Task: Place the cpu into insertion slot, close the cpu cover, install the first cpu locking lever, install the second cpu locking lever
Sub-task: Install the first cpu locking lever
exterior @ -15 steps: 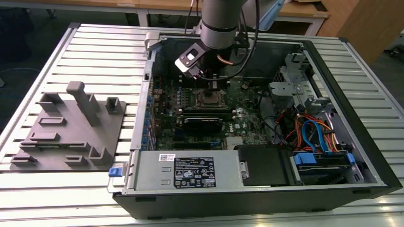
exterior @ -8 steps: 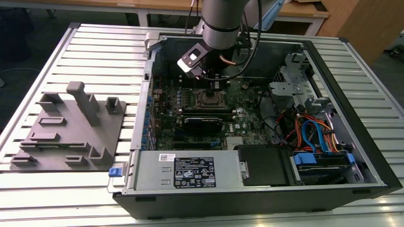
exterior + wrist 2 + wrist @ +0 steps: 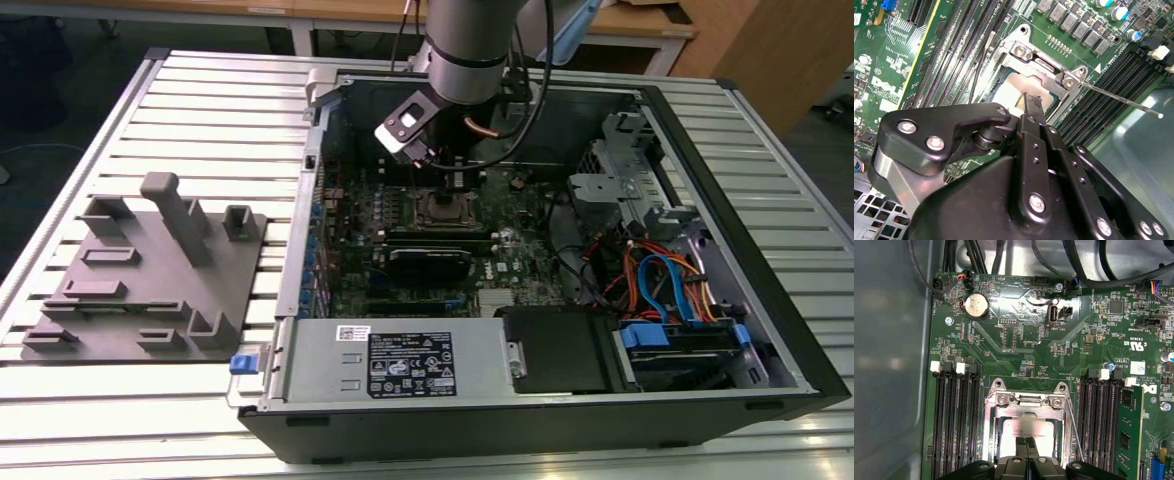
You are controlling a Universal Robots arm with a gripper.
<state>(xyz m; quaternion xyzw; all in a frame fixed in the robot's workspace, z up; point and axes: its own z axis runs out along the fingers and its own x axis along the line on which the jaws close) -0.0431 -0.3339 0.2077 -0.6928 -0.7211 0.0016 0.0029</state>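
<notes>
The cpu [image 3: 1016, 429] lies in the socket on the motherboard, its pale silver top showing through the window of the cpu cover [image 3: 1026, 411]. The cover lies down over the chip, hinged at the two screws. My gripper [image 3: 1027, 442] is shut, fingertips together, right above the cpu's top [image 3: 1008, 90] at the cover [image 3: 1046, 75]; whether they touch it I cannot tell. One thin locking lever [image 3: 1124, 99] sticks out free beside the socket, also seen as the wire lever [image 3: 1074, 432]. A second lever [image 3: 983, 65] runs along the opposite side. In the exterior view the gripper [image 3: 451, 183] hangs over the socket [image 3: 438, 210].
Black memory slots [image 3: 956, 425] flank the socket, and a green card [image 3: 1129, 430] stands upright beside them. The case's walls [image 3: 320, 110] enclose the board. Cables [image 3: 654, 280] and a drive cage [image 3: 614, 180] fill the exterior view's right. A grey fixture [image 3: 147, 270] sits outside the case.
</notes>
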